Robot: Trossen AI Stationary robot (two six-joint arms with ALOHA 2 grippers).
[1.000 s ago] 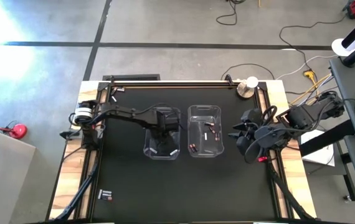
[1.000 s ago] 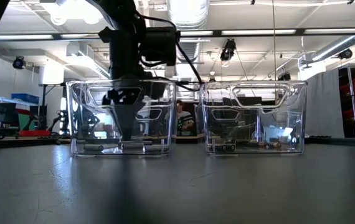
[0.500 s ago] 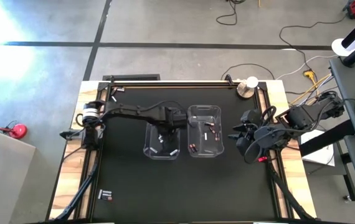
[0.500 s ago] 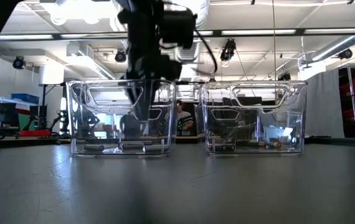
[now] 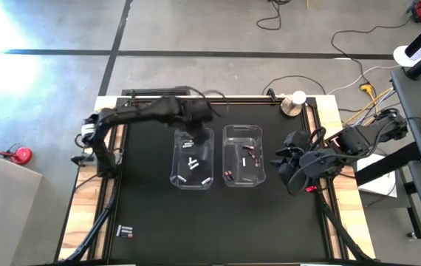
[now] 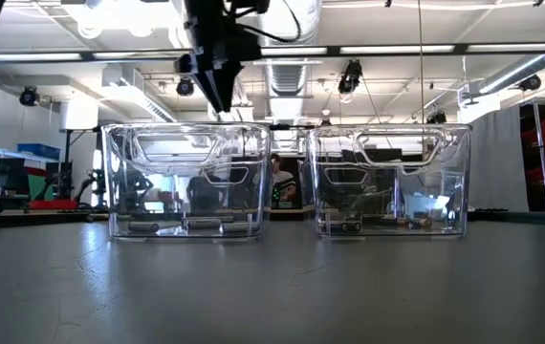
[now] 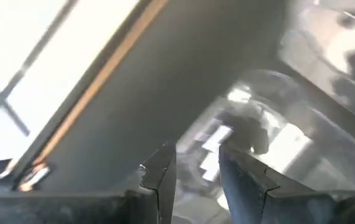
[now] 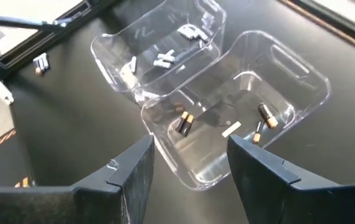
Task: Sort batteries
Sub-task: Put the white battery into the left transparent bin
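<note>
Right wrist view: white batteries (image 8: 165, 59) and dark copper-ended batteries (image 8: 185, 122) in bins.

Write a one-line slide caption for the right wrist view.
Two clear bins: white batteries in one, copper-ended batteries in the other.

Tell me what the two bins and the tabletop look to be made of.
Both bins: clear glossy plastic, apparently; the batteries and the room behind show through the walls. Tabletop: matte black surface, perhaps a mat, edged by light wood-look boards.
</note>
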